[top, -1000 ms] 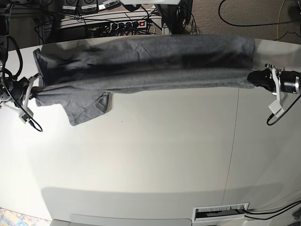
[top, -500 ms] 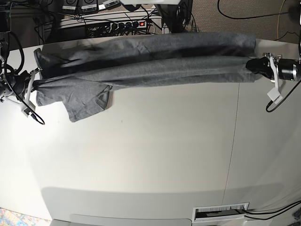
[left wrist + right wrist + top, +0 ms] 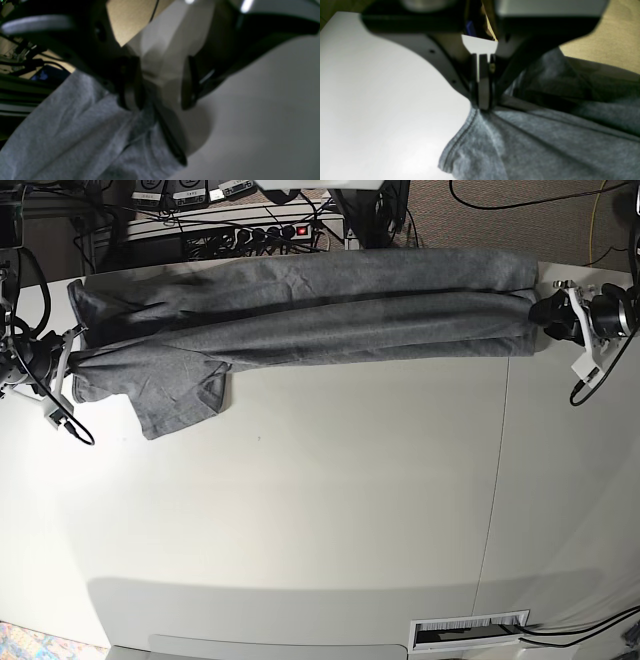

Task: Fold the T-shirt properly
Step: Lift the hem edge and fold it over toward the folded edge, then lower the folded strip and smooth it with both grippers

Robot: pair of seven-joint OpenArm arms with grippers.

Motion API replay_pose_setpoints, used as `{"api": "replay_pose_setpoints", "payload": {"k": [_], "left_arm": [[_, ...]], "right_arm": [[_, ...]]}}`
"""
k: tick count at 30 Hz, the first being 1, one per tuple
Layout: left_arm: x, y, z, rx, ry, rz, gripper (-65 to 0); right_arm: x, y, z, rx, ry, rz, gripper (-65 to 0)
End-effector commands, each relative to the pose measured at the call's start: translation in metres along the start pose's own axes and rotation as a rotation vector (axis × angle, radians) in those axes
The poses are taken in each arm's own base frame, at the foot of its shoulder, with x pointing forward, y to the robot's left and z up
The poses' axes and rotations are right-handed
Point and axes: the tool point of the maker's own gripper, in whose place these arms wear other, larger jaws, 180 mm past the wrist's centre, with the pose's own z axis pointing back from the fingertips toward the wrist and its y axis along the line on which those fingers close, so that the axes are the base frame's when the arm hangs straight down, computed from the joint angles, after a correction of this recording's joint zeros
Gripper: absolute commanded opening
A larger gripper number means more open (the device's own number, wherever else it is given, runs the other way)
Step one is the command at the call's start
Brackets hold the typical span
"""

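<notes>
A heather-grey T-shirt (image 3: 300, 305) lies stretched in a long band across the far edge of a white tabletop (image 3: 330, 510), 1 sleeve spread flat toward the near side. The right hand (image 3: 482, 100) pinches the shirt's stitched edge, its jaws pressed together. The left hand (image 3: 160, 100) sits at the opposite end with jaws parted, fabric touching 1 finger (image 3: 130, 95).
</notes>
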Motion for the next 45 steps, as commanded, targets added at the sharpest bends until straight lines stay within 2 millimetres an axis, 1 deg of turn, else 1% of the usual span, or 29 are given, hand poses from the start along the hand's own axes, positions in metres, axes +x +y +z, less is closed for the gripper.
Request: {"api": "replay_pose_setpoints", "payload": {"k": [1, 3, 5, 8, 10, 13, 15, 18, 20, 23, 25, 28, 31, 33, 39, 42, 45], "left_arm": [[0.011, 0.005, 0.011, 0.019, -0.011, -0.029, -37.9], [0.018, -0.002, 0.011, 0.010, -0.021, -0.060, -37.9], [0.027, -0.010, 0.011, -0.001, -0.035, -0.097, -37.9], [0.042, -0.027, 0.012, -0.021, -0.059, -0.166, -37.9], [0.051, -0.036, 0.014, -0.026, -0.070, -0.215, -37.9], [0.064, -0.042, 0.016, 0.007, -0.085, -0.309, -37.9], [0.076, -0.039, 0.018, 0.058, -0.101, -0.350, -37.9], [0.088, -0.037, 0.022, 0.100, -0.123, -0.379, -37.9], [0.087, -0.042, 0.021, 0.082, -0.124, -0.377, -37.9], [0.075, -0.052, 0.017, 0.019, -0.106, -0.337, -37.9], [0.065, -0.061, 0.015, -0.025, -0.098, -0.328, -38.0], [0.055, -0.065, 0.012, -0.044, -0.085, -0.308, -38.0], [0.052, -0.069, 0.009, -0.057, -0.088, -0.295, -38.0], [0.050, -0.071, 0.007, -0.064, -0.091, -0.287, -38.0], [0.051, -0.075, 0.003, -0.076, -0.105, -0.274, -38.0], [0.050, -0.075, 0.003, -0.076, -0.102, -0.274, -38.0], [0.050, -0.075, 0.003, -0.076, -0.103, -0.274, -38.0]], "right_arm": [[0.004, -0.022, 0.013, -0.067, -0.004, 0.003, -61.1], [0.005, -0.024, 0.015, -0.077, -0.013, 0.002, -55.8], [0.008, -0.030, 0.017, -0.097, -0.033, -0.004, -52.6], [0.013, -0.043, 0.027, -0.132, -0.079, -0.037, -52.5], [0.021, -0.055, 0.037, -0.162, -0.145, -0.067, -52.5], [0.035, -0.069, 0.050, -0.199, -0.247, -0.091, -52.4], [0.043, -0.070, 0.052, -0.202, -0.281, -0.103, -52.4], [0.065, -0.061, 0.049, -0.177, -0.384, -0.137, -52.4], [0.078, -0.056, 0.045, -0.178, -0.445, -0.157, -52.4], [0.091, -0.050, 0.035, -0.164, -0.495, -0.200, -52.3], [0.096, -0.047, 0.028, -0.137, -0.518, -0.237, -52.3], [0.100, -0.047, 0.014, -0.114, -0.549, -0.295, -52.2], [0.105, -0.042, -0.004, -0.078, -0.548, -0.331, -51.5], [0.111, -0.034, -0.016, -0.050, -0.540, -0.324, -49.3], [0.126, -0.006, -0.053, -0.008, -0.460, -0.226, -49.2], [0.127, 0.001, -0.066, -0.005, -0.405, -0.173, -49.2], [0.125, 0.006, -0.073, -0.006, -0.371, -0.140, -49.3]]}}
